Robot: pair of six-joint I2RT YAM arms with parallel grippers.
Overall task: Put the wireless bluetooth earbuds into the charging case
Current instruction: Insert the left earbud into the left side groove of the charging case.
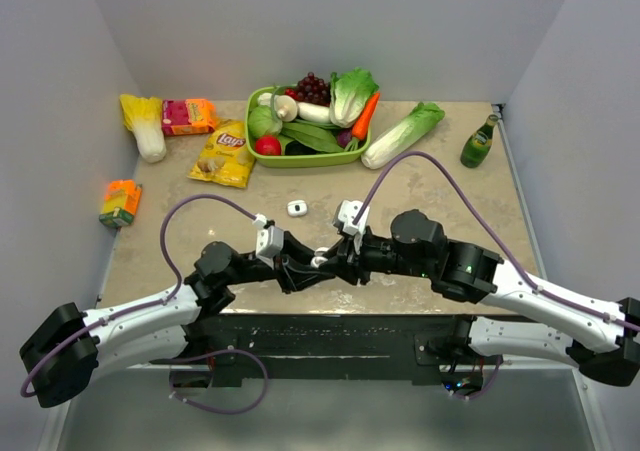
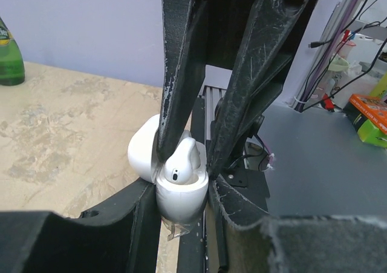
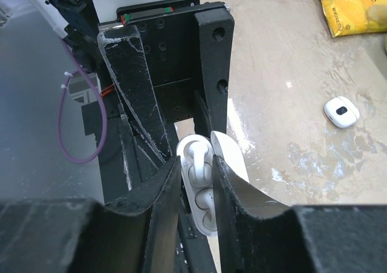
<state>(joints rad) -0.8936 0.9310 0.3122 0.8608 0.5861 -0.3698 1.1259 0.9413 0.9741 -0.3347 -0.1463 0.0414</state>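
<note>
Two sets of jaws meet tip to tip over the near middle of the counter [image 1: 450,211].

Left jaws: clamped on the lower shell of the charging case [image 2: 181,203], one finger on each side. The lid [image 2: 140,152] is swung open. The case is held clear of the counter.

Right jaws: open around one white earbud [image 2: 181,161], with a gap between it and the fingers.

The earbud sits in the open mouth of the case, its rounded head above the rim. How deep the stem goes is hidden. In the right wrist view there is more white below the earbud, between the fingers; it could be a second earbud or the case interior, and I cannot tell which.

Outward: a small white closed case [image 3: 341,111] with a dark dot lies on the counter beyond the jaws, apart from both arms. Further back are a yellow chip bag [image 1: 224,154] and a green tray [image 1: 300,159] of vegetables. A green bottle [image 1: 479,143] stands at the far right.
</note>
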